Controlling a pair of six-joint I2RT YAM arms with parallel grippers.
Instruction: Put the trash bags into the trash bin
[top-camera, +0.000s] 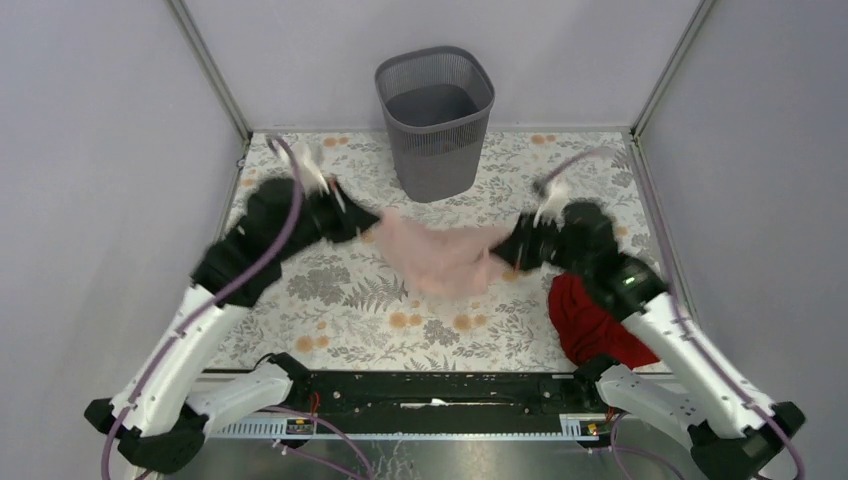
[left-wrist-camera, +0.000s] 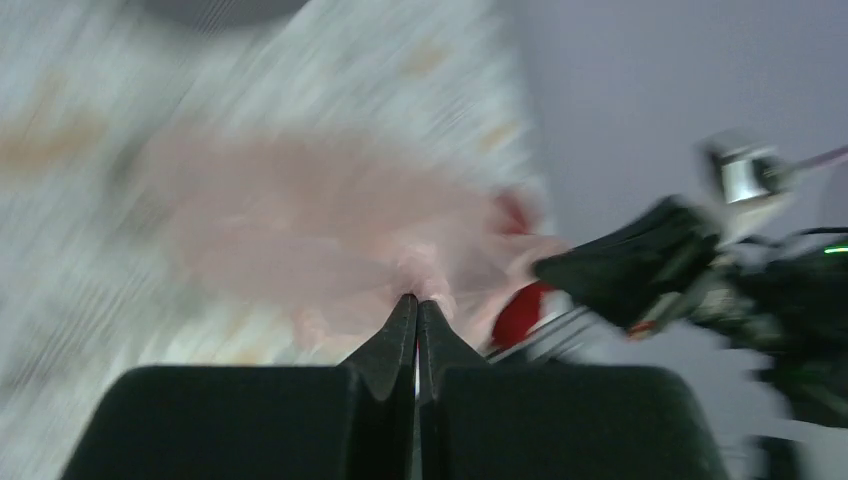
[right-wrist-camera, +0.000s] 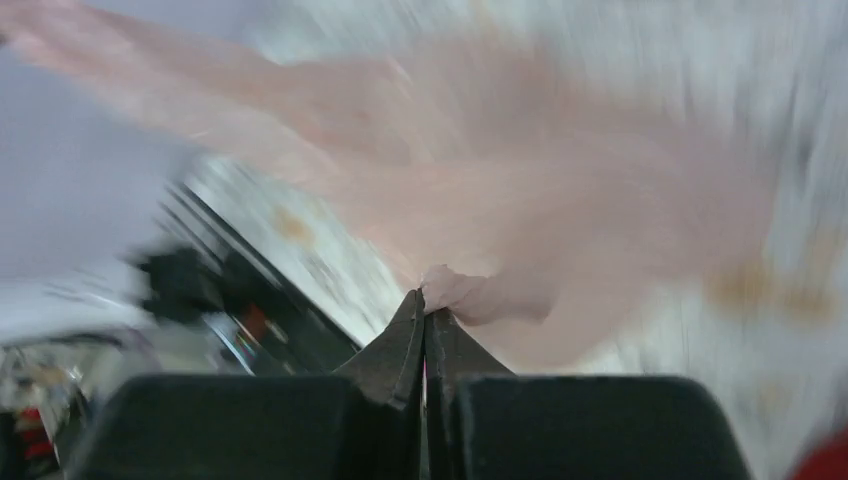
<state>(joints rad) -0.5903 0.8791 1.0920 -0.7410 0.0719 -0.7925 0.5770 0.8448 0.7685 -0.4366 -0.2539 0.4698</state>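
Note:
The pale-pink trash bag (top-camera: 440, 252) hangs stretched between my two grippers above the middle of the floral table. My left gripper (top-camera: 362, 224) is shut on its left edge; the left wrist view shows the jaws pinched on pink film (left-wrist-camera: 330, 230). My right gripper (top-camera: 508, 252) is shut on its right edge; the right wrist view shows a bunched bit of the bag (right-wrist-camera: 480, 292) at the fingertips. The dark grey mesh trash bin (top-camera: 436, 120) stands upright at the back centre, behind the bag and apart from it. Both wrist views are blurred by motion.
A dark red cloth (top-camera: 592, 322) lies at the front right, beside my right arm. Grey walls close in the table on the left, right and back. The floral table (top-camera: 330, 300) shows bare in front of the bag.

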